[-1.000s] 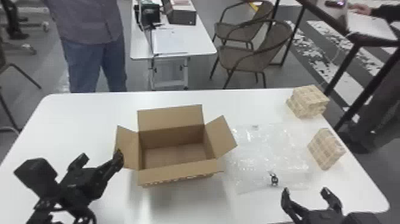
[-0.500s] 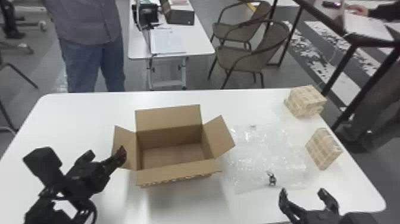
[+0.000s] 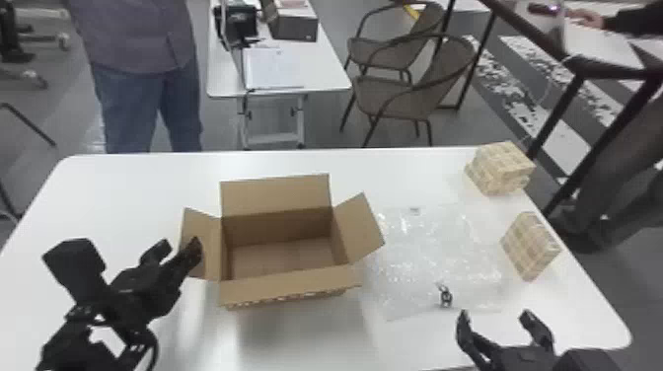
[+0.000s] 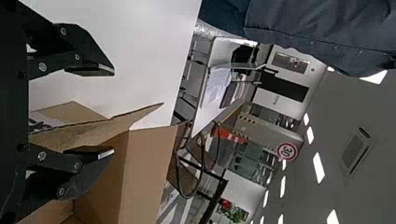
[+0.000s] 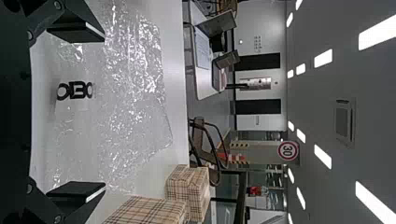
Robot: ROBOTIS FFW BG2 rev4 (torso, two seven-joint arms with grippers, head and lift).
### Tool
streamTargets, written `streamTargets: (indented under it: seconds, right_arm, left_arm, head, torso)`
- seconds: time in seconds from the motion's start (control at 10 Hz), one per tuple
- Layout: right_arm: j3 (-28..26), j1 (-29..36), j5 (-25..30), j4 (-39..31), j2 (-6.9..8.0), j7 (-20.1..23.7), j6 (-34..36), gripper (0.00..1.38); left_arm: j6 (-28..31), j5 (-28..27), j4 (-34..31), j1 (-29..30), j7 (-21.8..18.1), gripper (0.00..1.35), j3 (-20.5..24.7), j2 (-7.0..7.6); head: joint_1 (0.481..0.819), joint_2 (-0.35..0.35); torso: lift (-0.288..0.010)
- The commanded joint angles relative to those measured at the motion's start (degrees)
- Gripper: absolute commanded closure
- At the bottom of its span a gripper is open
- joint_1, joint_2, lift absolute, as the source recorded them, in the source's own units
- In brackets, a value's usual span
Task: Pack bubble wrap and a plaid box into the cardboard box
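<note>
My left gripper is at the cardboard box's left flap, its fingers apart; in the left wrist view, a flap shows beyond the open gripper. The cardboard box stands with its flaps spread and nothing inside. Bubble wrap lies flat to its right. Near the wrap's front edge is my right gripper, open; the right wrist view has the gripper with the bubble wrap beyond. Two plaid boxes sit at the table's right side, one farther back, the other nearer.
The white table carries all of these. Behind it stand a second table with papers and devices, brown chairs and a person at the back left. A dark-framed table is at the back right.
The left gripper has shifted slightly to the right, toward the box's left flap. The right gripper stays about where it was beside the wrap, still open.
</note>
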Motion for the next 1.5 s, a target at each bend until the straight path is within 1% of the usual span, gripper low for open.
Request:
streamTargets:
  seconds: [0.0,0.1,0.3,0.4,0.5,0.6,0.7,0.8,1.2,1.4]
  right_arm:
    - [0.06,-0.01,-0.38,-0.02,0.00,0.00,0.09,0.17]
    - [0.15,-0.01,-0.99,-0.20,0.09,-0.08,0.61,0.17]
    - [0.06,0.34,-1.78,-1.16,0.18,-0.08,2.64,0.17]
    - [-0.03,0.34,-2.40,-1.34,0.18,-0.17,2.72,0.17]
    - [-0.12,0.16,-2.92,-1.43,0.18,-0.26,2.81,0.17]
    - [-0.38,0.16,-2.92,-1.60,0.18,-0.35,2.81,0.17]
    - [-0.38,0.16,-2.92,-1.69,0.18,-0.44,2.81,0.17]
    - [-0.38,0.07,-2.92,-1.69,0.26,-0.44,2.81,0.17]
    - [-0.64,0.16,-3.89,-2.22,0.18,-0.79,3.69,0.17]
    - [-0.82,1.31,-5.12,-8.55,0.26,-4.57,12.30,0.17]
  left_arm:
    - [0.05,-0.03,-0.08,0.06,-0.14,0.80,0.04,-0.15]
    - [-0.30,-0.21,-0.08,0.06,-0.23,0.87,-0.14,-0.15]
    - [-1.09,-0.47,-0.25,0.15,-0.23,0.87,-0.23,-0.15]
    - [-1.36,-0.74,-0.34,0.15,-0.23,0.92,-0.40,-0.15]
    - [-1.36,-1.00,-0.34,0.15,-0.06,1.04,-0.49,-0.15]
    - [-1.18,-1.09,-0.34,0.15,-0.06,1.04,-0.40,-0.15]
    - [-1.09,-1.44,-0.43,0.32,-0.06,1.17,-0.67,-0.15]
    - [-1.62,-1.00,-0.43,0.41,0.21,1.20,-0.93,-0.15]
    - [-1.97,-1.97,-0.60,0.59,0.21,1.21,-0.93,-0.15]
    - [-2.23,-2.14,-0.60,0.59,0.21,1.21,-0.93,-0.15]
  head:
    - [0.695,-0.101]
    - [0.695,-0.100]
    - [0.695,-0.102]
    - [0.695,-0.103]
    - [0.695,-0.103]
    - [0.695,-0.105]
    - [0.695,-0.108]
    - [0.695,-0.112]
    - [0.695,-0.118]
    - [0.695,-0.122]
  torso:
    - [-0.073]
    - [-0.073]
    - [-0.073]
    - [-0.073]
    - [-0.073]
    - [-0.073]
    - [-0.073]
    - [-0.073]
    - [-0.073]
    - [-0.073]
